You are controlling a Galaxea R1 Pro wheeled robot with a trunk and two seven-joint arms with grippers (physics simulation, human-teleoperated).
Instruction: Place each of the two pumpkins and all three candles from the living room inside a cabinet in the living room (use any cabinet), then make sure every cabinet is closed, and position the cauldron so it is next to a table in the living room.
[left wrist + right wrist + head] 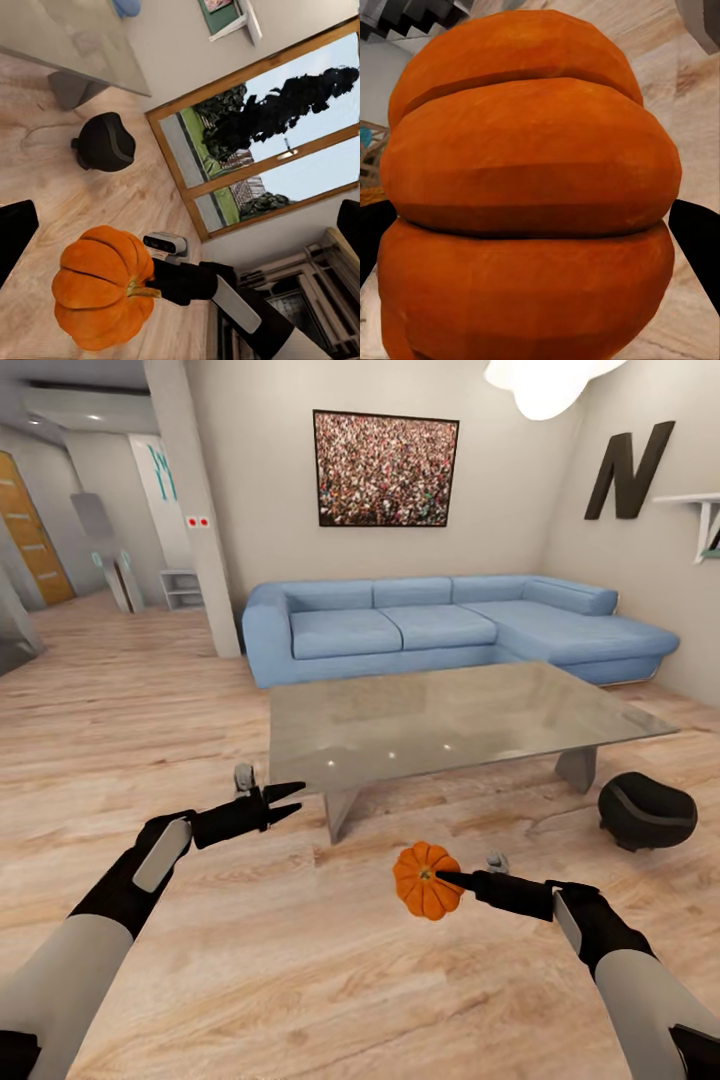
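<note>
An orange pumpkin (425, 885) hangs above the wooden floor in front of the table, with my right gripper (442, 877) shut on its stem side. In the right wrist view the pumpkin (529, 187) sits between the dark fingers (697, 240). The left wrist view sees the same pumpkin (101, 289) held by the right gripper (161, 281). My left gripper (294, 800) is open and holds nothing, near the table's front left corner. The black cauldron (647, 812) stands on the floor by the table's right leg, and it also shows in the left wrist view (105, 142). Cabinet and candles are out of view.
A low glass-topped table (450, 725) stands just ahead, with a blue corner sofa (440, 625) behind it. There is open wooden floor to the left, leading to a hallway (100, 620). A window (255, 127) lies on the right side of the room.
</note>
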